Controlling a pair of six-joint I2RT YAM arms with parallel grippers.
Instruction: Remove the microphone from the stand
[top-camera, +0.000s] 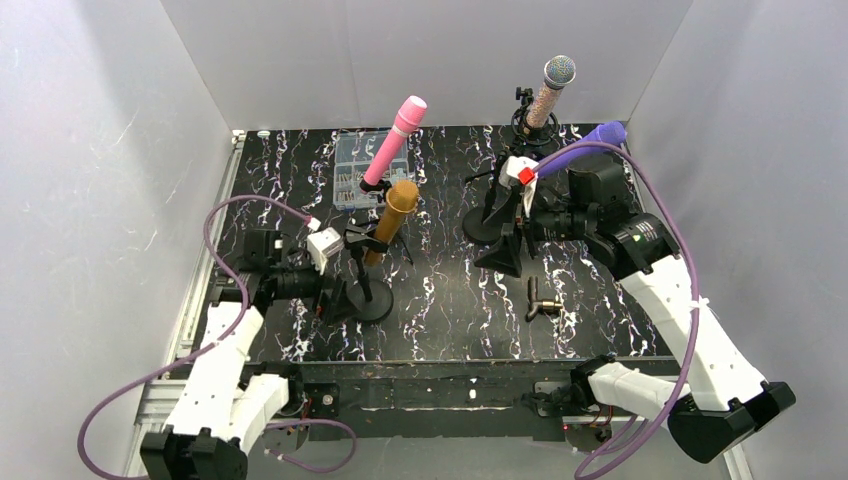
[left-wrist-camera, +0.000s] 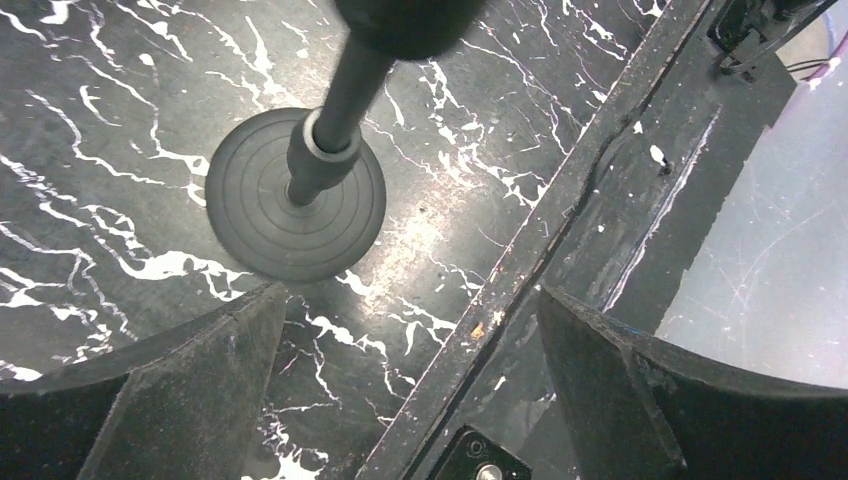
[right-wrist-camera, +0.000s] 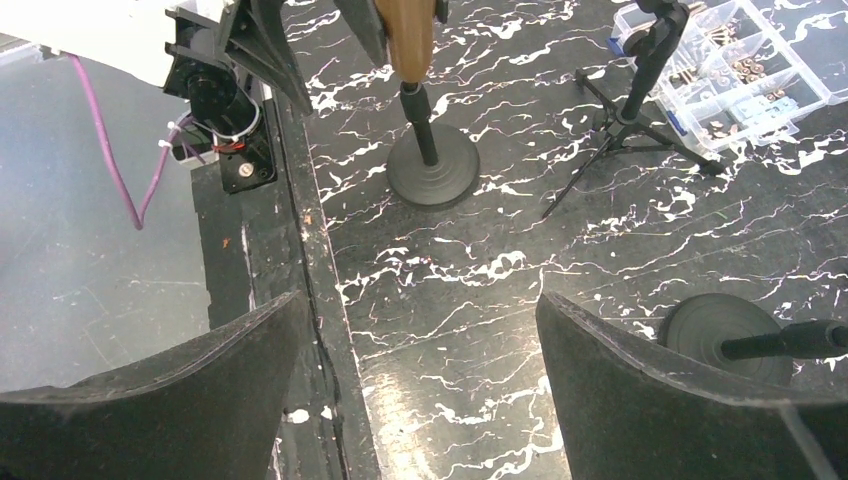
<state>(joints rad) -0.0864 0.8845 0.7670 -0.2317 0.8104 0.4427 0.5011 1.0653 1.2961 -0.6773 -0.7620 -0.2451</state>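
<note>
Left gripper (left-wrist-camera: 408, 300) is held wide open, and nothing is gripped between its fingers; the stand's pole and base, the table (left-wrist-camera: 120, 60) and the dark front rail (left-wrist-camera: 560, 230) are seen beyond them in the left wrist view. It is poised low, just beside the pole (left-wrist-camera: 335, 120) of the stand, whose round base (left-wrist-camera: 295, 205) is seen ahead of the fingertips and apart from them.

The gold microphone (top-camera: 397, 212) is judged to be the task's thing (three others stand on the table, but this one is nearest that gripper). It is seated in the clip (top-camera: 365, 238) at the top of the pole, tilted with its head up and away from the arms, so it has not yet been removed. The tilt is set by the clip, and the stand is steadied by its broad base. A pull along the microphone's own axis is therefore thought likelier to free it than a straight lift, which could carry the stand along.

The right gripper (right-wrist-camera: 420, 300) is likewise spread wide with nothing in it. It is pointed across the table toward the gold microphone, which is seen at the top of its wrist view, well apart from the fingers. A second round base (right-wrist-camera: 725, 330) lies just beside the finger at the right of that view.

From this placing it is judged that the stand may be braced by one arm while the microphone is drawn out by the other, though which does which cannot be told.
</note>
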